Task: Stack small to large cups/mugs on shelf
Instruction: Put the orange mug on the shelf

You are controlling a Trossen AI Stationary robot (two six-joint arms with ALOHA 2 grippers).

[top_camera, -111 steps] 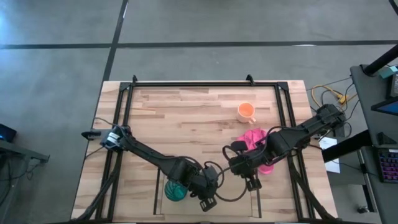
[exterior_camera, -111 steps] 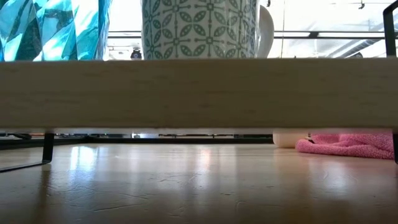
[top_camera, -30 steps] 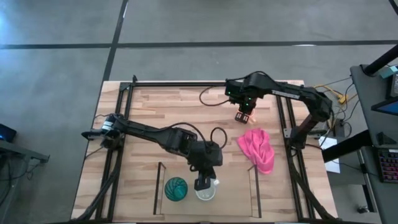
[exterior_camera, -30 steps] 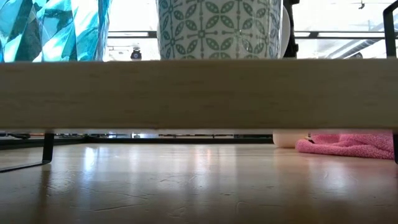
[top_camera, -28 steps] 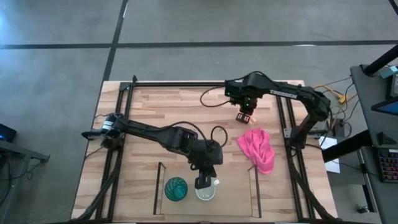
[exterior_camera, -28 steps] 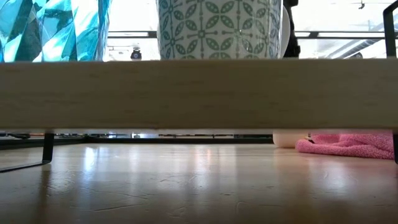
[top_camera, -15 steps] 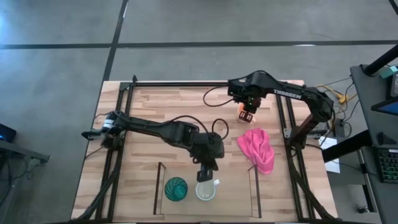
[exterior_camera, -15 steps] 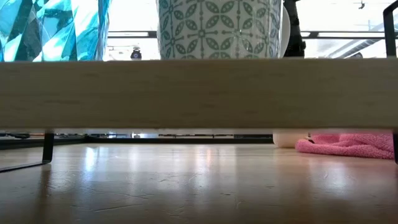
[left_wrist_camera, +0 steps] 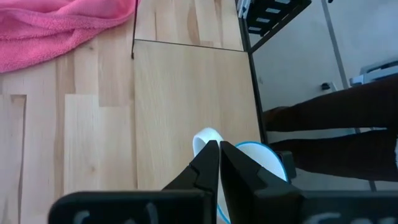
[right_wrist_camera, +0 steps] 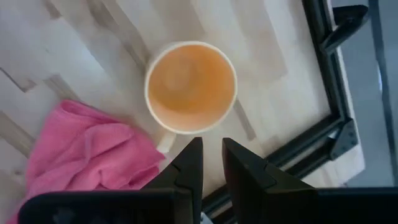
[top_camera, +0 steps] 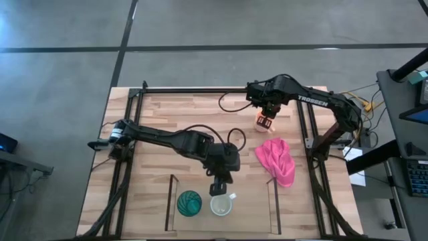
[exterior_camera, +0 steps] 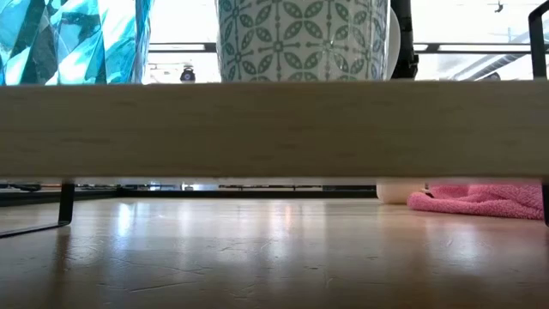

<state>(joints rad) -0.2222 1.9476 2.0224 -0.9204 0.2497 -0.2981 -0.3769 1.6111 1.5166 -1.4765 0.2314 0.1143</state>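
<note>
The teal ribbed tumbler (top_camera: pixel 189 203) and the white mug (top_camera: pixel 221 206) stand side by side in the shelf bay (top_camera: pixel 249 209). In the low view both stand on the shelf board (exterior_camera: pixel 274 129). My left gripper (top_camera: pixel 219 189) is shut and empty, just on the far side of the white mug; the mug's rim (left_wrist_camera: pixel 258 163) shows beyond its fingers. The orange mug (right_wrist_camera: pixel 191 87) stands on the table at the far right. My right gripper (right_wrist_camera: pixel 211 149) is nearly shut above it, pointing down, fingertips by the mug's handle (right_wrist_camera: pixel 165 142), touching nothing.
A pink cloth (top_camera: pixel 276 161) lies on the table right of centre, between the orange mug and the shelf's right panel (top_camera: pixel 271 197). Black frame rails (top_camera: pixel 221 90) run along the table's far edge and sides. A person's dark-clothed legs (left_wrist_camera: pixel 329 137) show beyond the table's near edge.
My left gripper has drawn back from the white mug toward the table's far edge; the mug stays in the shelf bay beside the tumbler. My right gripper has moved to above the orange mug.
</note>
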